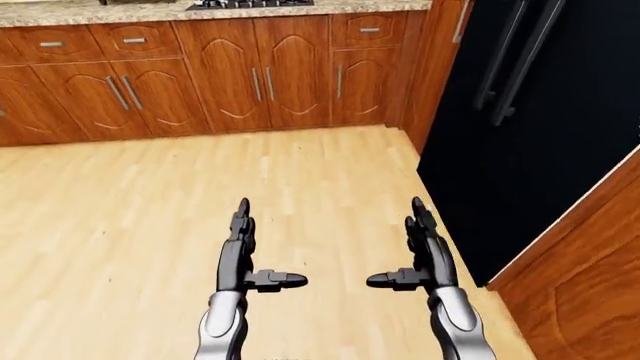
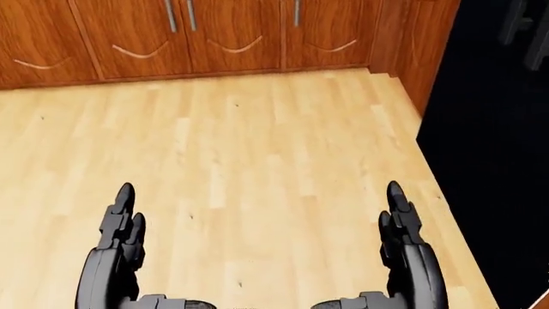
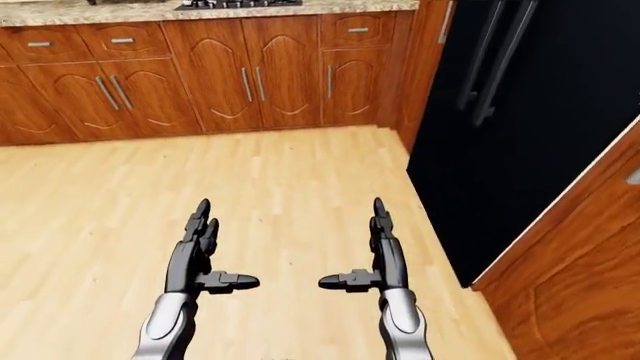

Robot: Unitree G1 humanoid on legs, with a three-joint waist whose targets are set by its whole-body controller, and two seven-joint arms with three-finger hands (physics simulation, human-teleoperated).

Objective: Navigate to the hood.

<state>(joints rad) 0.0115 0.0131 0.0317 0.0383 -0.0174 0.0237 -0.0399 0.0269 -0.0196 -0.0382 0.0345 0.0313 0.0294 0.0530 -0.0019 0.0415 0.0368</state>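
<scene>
The hood does not show in any view. A black cooktop (image 1: pixel 250 4) sits on the granite counter (image 1: pixel 90 11) at the top edge of the left-eye view. My left hand (image 1: pixel 245 251) and right hand (image 1: pixel 420 251) are held out low over the wooden floor (image 1: pixel 150 195), fingers straight, thumbs pointing inward, both open and empty. They also show at the bottom of the head view, the left hand (image 2: pixel 116 251) and the right hand (image 2: pixel 407 248).
Brown wooden base cabinets (image 1: pixel 230 79) with metal handles run across the top. A tall black fridge (image 1: pixel 530 127) stands at the right. A wooden cabinet side (image 1: pixel 590 277) fills the bottom right corner.
</scene>
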